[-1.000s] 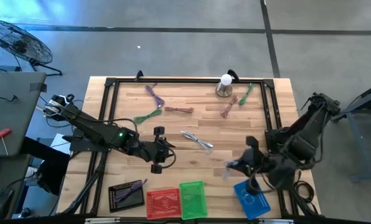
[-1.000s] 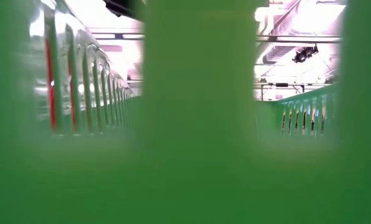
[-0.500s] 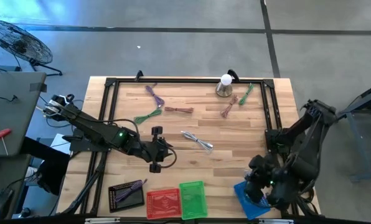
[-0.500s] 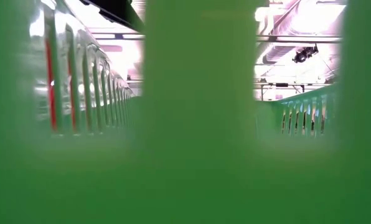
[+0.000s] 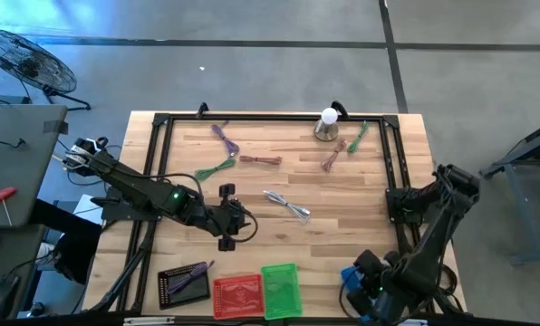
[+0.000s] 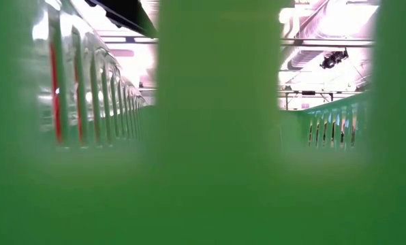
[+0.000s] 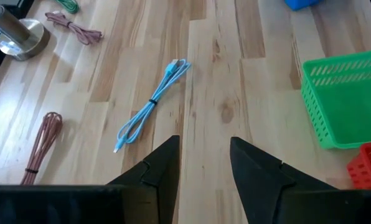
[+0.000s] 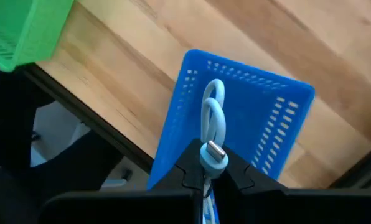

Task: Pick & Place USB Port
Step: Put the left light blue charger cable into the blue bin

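The pale wooden surface (image 5: 279, 177) stands on a grey floor, a fan (image 5: 21, 59) at ten o'clock; along its six o'clock edge sit black (image 5: 184, 282), red (image 5: 236, 295), green (image 5: 280, 288) and blue (image 8: 260, 118) baskets. The right pincer (image 8: 205, 169), clamped on a light-blue USB cable (image 8: 212, 127), hangs over the blue basket; the left pincer (image 7: 203, 163), fingers apart, hovers mid-surface near another blue cable (image 7: 151, 102); a bell (image 5: 326, 125) and bundled cables lie toward twelve o'clock.

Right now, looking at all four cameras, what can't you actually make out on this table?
- Low view: the green basket fills the lens as a blur, hiding the table.
- High view: the blue basket is mostly covered by the right arm; its contents are unseen.
- Right wrist view: the blue cable runs down out of sight between the right gripper fingers.
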Available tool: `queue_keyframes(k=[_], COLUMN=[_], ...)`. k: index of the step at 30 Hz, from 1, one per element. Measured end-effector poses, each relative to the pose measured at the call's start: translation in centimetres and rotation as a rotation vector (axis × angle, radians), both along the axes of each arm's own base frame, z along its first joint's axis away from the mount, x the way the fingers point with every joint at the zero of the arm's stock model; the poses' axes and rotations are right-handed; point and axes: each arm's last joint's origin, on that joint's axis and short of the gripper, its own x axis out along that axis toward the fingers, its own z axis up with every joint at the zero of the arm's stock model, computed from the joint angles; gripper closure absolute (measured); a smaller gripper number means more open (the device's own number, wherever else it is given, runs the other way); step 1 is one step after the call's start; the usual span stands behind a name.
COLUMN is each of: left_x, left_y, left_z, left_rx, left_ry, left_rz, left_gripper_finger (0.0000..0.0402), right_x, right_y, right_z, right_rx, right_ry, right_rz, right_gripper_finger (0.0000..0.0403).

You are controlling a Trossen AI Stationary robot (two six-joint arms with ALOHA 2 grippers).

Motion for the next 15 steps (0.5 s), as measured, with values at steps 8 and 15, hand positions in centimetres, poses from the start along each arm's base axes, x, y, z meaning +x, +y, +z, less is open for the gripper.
queue_keyframes(k=[8, 15], left_x=[0.0, 0.0], left_y=[0.0, -0.1], left_z=[0.0, 0.0], left_rx=[-0.023, -0.06], left_ry=[-0.004, -0.001], left_rz=[0.018, 0.023], left_gripper_finger=[0.0266, 0.0266], right_x=[0.4, 0.5], right_y=[0.7, 0.5], right_z=[-1.5, -1.8], right_rx=[-0.035, -0.101], right_ry=[0.033, 0.011], right_rz=[0.003, 0.006], right_gripper_finger=[0.0391, 0.0328])
